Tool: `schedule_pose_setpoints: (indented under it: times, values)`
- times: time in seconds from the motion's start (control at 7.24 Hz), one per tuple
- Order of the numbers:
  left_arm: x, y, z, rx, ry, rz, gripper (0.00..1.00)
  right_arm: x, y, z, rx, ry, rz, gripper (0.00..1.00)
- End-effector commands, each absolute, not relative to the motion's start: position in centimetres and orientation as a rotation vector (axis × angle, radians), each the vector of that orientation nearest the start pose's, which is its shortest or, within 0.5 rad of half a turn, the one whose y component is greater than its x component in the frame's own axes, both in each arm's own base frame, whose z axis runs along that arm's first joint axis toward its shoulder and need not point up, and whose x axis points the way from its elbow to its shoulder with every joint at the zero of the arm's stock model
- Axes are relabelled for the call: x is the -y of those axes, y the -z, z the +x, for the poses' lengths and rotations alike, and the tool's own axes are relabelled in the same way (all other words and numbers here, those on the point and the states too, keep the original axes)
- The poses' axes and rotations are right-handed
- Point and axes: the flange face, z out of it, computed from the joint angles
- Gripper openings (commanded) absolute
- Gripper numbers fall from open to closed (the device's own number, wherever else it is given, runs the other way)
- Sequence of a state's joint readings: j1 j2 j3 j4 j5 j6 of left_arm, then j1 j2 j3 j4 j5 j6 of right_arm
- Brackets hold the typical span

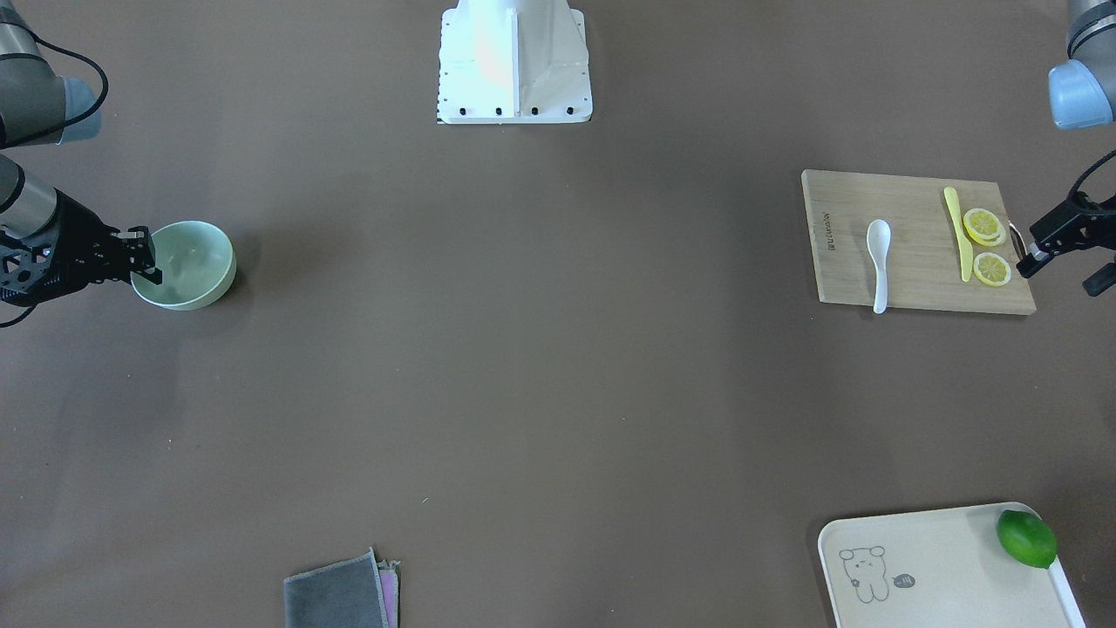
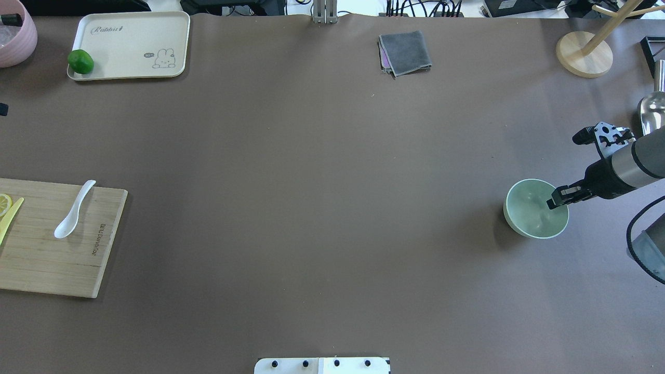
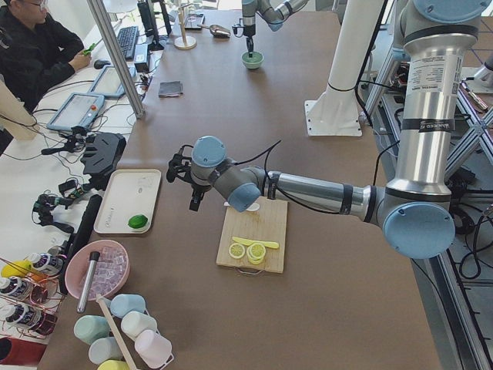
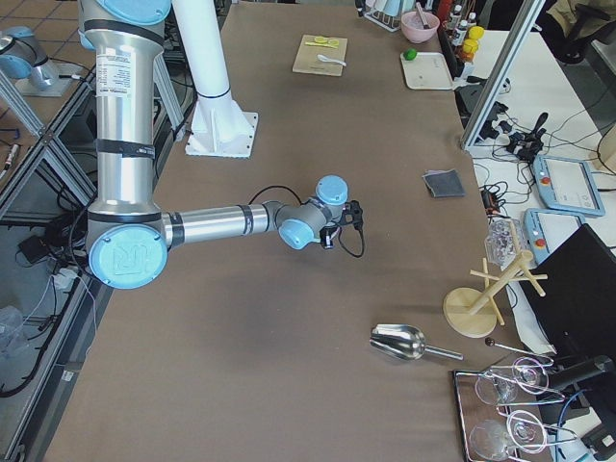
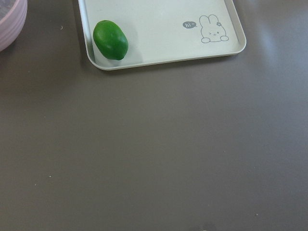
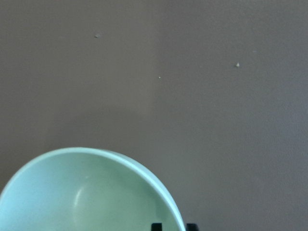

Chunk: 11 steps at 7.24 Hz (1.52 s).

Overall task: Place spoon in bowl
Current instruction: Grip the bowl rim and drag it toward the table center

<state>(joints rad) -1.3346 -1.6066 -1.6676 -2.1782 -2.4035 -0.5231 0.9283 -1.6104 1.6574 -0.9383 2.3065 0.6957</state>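
Nothing done yet: spoon [image 1: 879, 264] lies on the board [image 1: 920, 283], far left. Bowl [image 1: 202, 262] is empty, far right, and the right gripper [image 1: 144, 257] seems to pinch its rim. Left gripper [image 1: 1036, 255] is beside the board; it's wide open. Pick-up and carry remain.

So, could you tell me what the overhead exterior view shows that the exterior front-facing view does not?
Only overhead: a pink bowl, a wooden stand and a metal scoop at the table's edges. Only front-facing: the whole cutting board, with both lemon slices and the full yellow knife. Both: the white spoon on that board, the mint-green bowl with the right gripper at its rim, the tray holding a lime, and a grey cloth.
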Motion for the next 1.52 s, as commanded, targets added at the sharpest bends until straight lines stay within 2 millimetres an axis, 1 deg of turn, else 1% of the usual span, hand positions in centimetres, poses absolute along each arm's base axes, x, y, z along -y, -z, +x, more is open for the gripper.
schedule_pose_setpoints:
  times: [0.0,0.14,0.28,0.41,0.55,0.69,0.83,0.97,1.11,1.24,1.38]
  values:
    - [52.3,-51.3,6.4,-0.994,-0.050,0.358,0.98,44.5,-54.9,-25.1,0.975,0.198,0.079,0.00]
    - [52.3,-51.5,6.5,-0.993,-0.048,0.354,0.98,46.0,-51.6,-26.3,1.015,0.134,0.076,0.00]
    - [52.3,-51.9,6.5,-0.990,-0.048,0.350,0.98,48.3,-46.5,-28.3,1.075,0.057,0.070,0.00]
    - [52.4,-52.2,6.5,-0.989,-0.046,0.344,0.98,49.2,-42.1,-31.3,1.121,0.039,0.067,0.00]
    - [52.4,-52.4,6.5,-0.987,-0.044,0.340,0.98,49.3,-37.8,-35.2,1.158,0.038,0.057,0.00]
    - [52.5,-52.9,6.5,-0.985,-0.040,0.332,0.98,48.7,-33.1,-40.6,1.154,-0.008,0.080,0.00]
    - [52.7,-53.2,6.6,-0.985,-0.038,0.325,0.98,48.5,-28.2,-45.1,1.110,-0.019,0.081,0.00]
    - [53.1,-54.1,6.6,-0.984,-0.038,0.327,0.98,47.9,-23.8,-48.8,1.063,-0.005,0.052,0.00]
    - [53.6,-54.7,6.8,-0.987,-0.043,0.338,0.98,46.8,-23.3,-51.2,1.036,-0.001,0.078,0.00]
    - [53.6,-55.0,6.8,-0.988,-0.044,0.342,0.98,46.4,-23.8,-52.9,1.011,-0.003,0.091,0.00]
    - [53.6,-54.8,6.8,-0.990,-0.046,0.346,0.98,46.3,-23.9,-54.6,0.993,0.000,0.096,0.00]
